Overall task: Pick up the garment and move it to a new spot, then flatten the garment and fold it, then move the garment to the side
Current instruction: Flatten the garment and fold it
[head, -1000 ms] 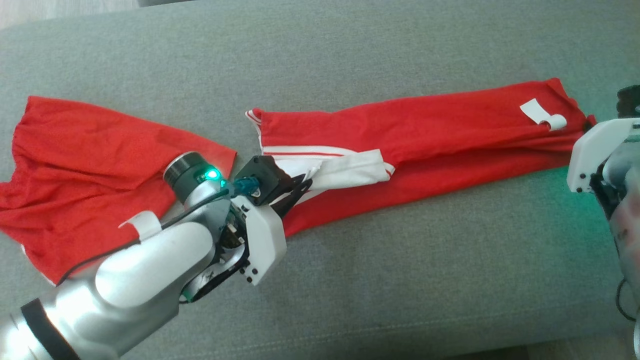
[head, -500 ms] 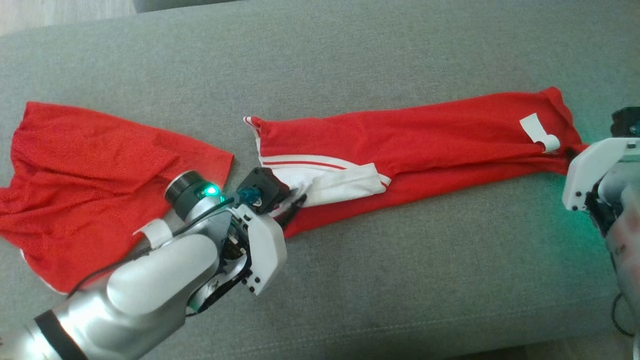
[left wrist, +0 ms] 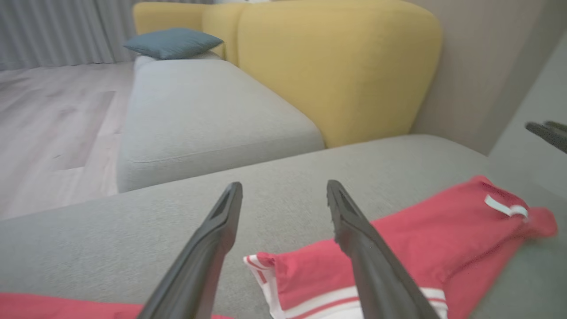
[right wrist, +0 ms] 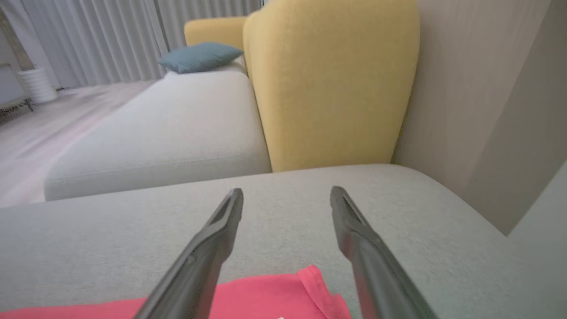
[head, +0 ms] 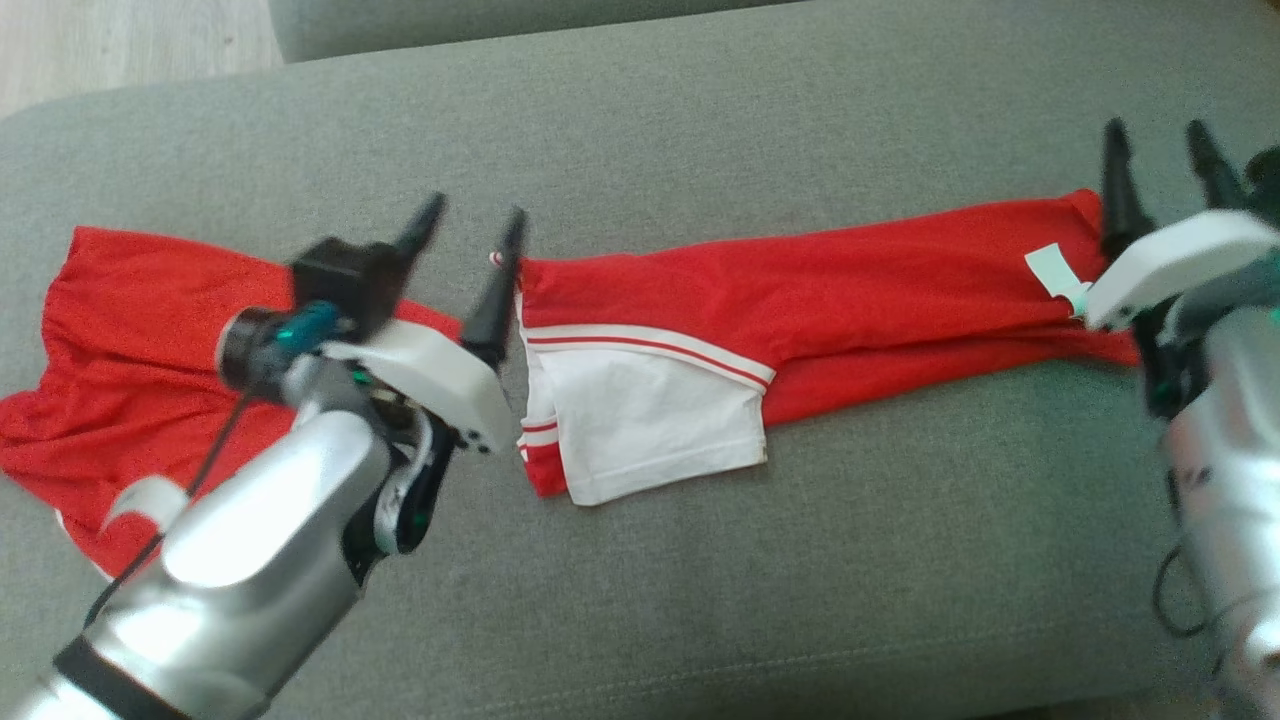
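Just then, the long red garment with white stripes (head: pixel 850 280) lay stretched across the grey fabric sofa cushion (head: pixel 700 150), running from the middle of the head view out to its right side. Its left end was folded so that a white panel (head: pixel 650 420) faced up, edged by red and white bands, and a small white tag (head: pixel 1050 270) sat near its right end. No finger touched it.

The left gripper (head: pixel 473 212) hung above the cushion at the garment's left end, its two dark fingers spread wide with nothing between them. Its right finger stood just beside the striped corner of the cloth. The right gripper (head: pixel 1155 130) was at the garment's far right end, past the tag, with its jaws likewise wide apart and empty, the fingers pointing up the view over bare cushion.

A second, crumpled red mesh cloth (head: pixel 140 340) lay to the left, apart from the striped garment and partly hidden by the silver left forearm (head: pixel 260 540).

Both wrist cameras looked along the cushion toward a yellow upholstered backrest (left wrist: pixel 336 66), a pale grey seat (left wrist: pixel 199 110) carrying a blue pillow (left wrist: pixel 172 42), a light wooden floor (left wrist: pixel 53 119) and grey curtains (right wrist: pixel 110 40).
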Available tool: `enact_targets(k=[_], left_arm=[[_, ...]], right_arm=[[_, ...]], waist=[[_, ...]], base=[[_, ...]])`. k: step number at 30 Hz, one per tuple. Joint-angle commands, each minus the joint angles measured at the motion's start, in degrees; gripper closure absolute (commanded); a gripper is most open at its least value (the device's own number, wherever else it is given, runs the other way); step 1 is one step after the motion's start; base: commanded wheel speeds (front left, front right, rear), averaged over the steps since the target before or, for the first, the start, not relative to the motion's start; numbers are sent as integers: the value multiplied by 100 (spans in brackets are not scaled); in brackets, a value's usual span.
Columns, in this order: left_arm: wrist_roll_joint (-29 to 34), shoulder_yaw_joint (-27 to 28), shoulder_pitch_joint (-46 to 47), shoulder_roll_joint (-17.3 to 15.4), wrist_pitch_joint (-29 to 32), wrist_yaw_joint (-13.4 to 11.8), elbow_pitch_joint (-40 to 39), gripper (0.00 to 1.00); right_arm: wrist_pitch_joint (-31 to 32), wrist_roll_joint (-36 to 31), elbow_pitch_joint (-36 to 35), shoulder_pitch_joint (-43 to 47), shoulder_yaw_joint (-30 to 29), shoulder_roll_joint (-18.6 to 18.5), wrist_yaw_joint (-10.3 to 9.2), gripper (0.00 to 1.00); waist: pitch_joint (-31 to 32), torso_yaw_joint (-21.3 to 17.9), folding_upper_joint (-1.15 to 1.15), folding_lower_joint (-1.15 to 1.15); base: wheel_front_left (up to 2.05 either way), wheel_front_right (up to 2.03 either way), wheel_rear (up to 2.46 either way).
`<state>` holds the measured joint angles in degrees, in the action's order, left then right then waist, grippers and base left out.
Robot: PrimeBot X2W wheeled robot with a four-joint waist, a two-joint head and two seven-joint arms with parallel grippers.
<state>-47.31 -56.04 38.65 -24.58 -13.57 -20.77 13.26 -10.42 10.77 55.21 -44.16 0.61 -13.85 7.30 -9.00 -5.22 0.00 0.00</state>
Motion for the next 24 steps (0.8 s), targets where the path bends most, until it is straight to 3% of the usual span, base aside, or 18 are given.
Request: enact_targets(k=[1,4,8,16,20,24], left_arm=[[-4,322,139,-109,-60,-44,-127,0],[156,1071,-201,80,-135,-262,-390,0],[895,2083,-1013,500,-140,-276,-908,0],[2167,3292,-2436,1331,-141,346,-1146,0],[2648,3722,-2651,1656,-142,808,-1059,0],[2901,3948,-2624,1834,-142,1075,-962,0]], right_arm=[[-78,55,-202,60,122,40,19,0],[-273,183,-896,449,363,78,19,0],[-392,307,-1714,1053,408,126,19,0],[-439,70,-2509,1976,148,341,19,0],[-351,-53,-2678,2101,-29,378,19,0],[-157,-140,-2650,2040,-263,351,19,0]], waist=[[12,0,0,0],[49,5,0,0],[103,28,0,0],[157,67,0,0],[74,134,0,0],[-70,196,0,0]], base=[[0,0,0],[0,0,0],[0,0,0],[0,0,0],[0,0,0],[0,0,0]])
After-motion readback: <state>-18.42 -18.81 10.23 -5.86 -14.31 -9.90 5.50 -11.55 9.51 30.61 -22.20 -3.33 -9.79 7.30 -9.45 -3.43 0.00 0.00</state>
